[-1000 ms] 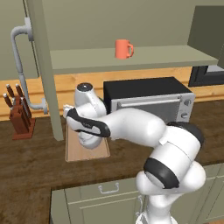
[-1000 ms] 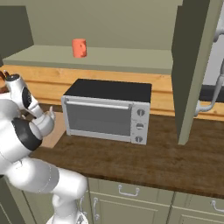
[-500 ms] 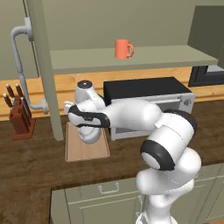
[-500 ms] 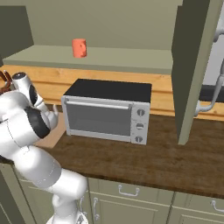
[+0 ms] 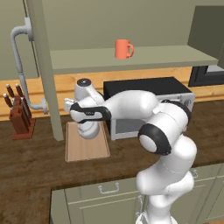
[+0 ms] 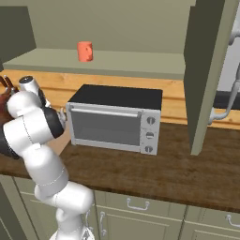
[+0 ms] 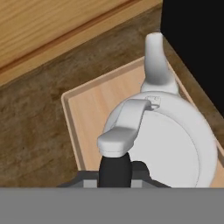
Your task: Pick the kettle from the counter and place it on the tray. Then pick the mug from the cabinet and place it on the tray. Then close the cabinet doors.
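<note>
Kitchen surface [image 5: 35, 162] of dark wood grain under an open olive cabinet [image 6: 140, 63].
A toaster oven [image 6: 115, 119] sits on it beside the light tray [image 5: 87, 148]. The pincer [image 7: 114, 168] pinches the kettle [image 7: 170, 131] by its handle, over the tray. The orange mug [image 5: 123, 48] stands on the cabinet shelf.

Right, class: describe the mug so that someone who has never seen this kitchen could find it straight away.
Start at the toaster oven on the dark brown counter and look up to the olive-green shelf above it. The mug stands alone on that shelf, toward its left part. It is small, orange and cylindrical with a side loop handle, the only brightly coloured thing up there.
</note>
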Tool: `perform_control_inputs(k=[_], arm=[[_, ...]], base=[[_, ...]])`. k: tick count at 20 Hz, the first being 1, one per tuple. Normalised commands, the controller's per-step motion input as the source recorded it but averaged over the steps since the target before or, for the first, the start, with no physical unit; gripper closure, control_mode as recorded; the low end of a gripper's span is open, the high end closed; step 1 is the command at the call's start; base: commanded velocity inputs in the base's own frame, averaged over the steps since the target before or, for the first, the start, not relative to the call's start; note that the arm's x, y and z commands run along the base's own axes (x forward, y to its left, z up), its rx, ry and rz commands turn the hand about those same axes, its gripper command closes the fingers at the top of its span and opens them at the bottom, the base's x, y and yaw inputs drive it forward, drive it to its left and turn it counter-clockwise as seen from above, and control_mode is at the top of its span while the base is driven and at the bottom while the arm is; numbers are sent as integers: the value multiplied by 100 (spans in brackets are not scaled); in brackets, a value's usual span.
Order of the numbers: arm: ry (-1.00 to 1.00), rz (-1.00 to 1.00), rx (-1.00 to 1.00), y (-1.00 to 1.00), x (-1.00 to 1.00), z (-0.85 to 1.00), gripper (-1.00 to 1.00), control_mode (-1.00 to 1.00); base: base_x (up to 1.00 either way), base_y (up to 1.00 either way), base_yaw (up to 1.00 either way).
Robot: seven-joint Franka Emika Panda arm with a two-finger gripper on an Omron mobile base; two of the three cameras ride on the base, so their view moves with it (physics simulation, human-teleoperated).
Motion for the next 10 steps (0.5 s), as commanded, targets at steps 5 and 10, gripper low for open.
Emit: perform_control_inputs(k=[5, 10], arm=[[-6, 0, 0, 25, 10, -14, 100, -100], [-3, 0, 0, 28, 3, -16, 100, -100]], base=[[0, 0, 0], [0, 0, 0]])
